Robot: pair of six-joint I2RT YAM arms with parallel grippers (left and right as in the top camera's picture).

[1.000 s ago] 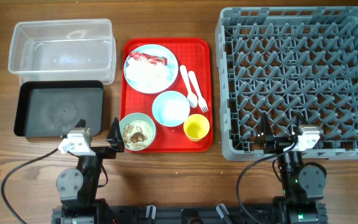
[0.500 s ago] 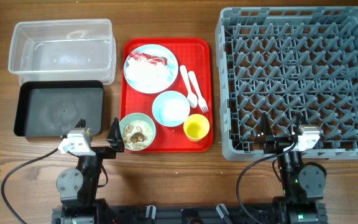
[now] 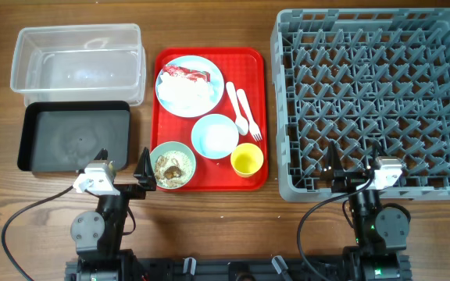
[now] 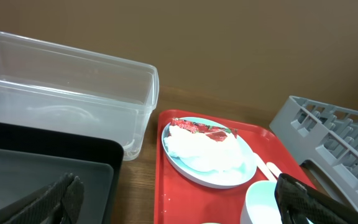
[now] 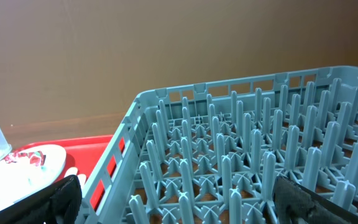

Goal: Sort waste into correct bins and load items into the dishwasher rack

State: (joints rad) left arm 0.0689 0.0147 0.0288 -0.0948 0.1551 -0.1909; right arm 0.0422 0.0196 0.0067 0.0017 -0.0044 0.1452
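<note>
On the light blue plate (image 3: 201, 70) lie the red-and-white wrapper (image 3: 183, 74) and a white napkin (image 3: 187, 94). Below it stand the light blue bowl (image 3: 215, 136), the pale green bowl (image 3: 172, 165) holding food scraps, and the yellow cup (image 3: 247, 160). Fork and spoon (image 3: 241, 109) lie right of the plate. The clear tub (image 3: 78, 66) and black tray (image 3: 75, 136) sit at the left, the grey rack (image 3: 373, 101) at the right. My left gripper (image 3: 123, 160) (image 4: 179, 202) hangs open at the black tray's near right corner. My right gripper (image 3: 352, 156) (image 5: 179, 199) is open over the rack's near edge.
All the dishes rest on a flat red tray (image 3: 250, 70) between the bins and the rack. Bare wooden table runs along the near side, where both arm bases stand. Through the left wrist camera the plate (image 4: 210, 155) and tub (image 4: 67, 93) lie ahead.
</note>
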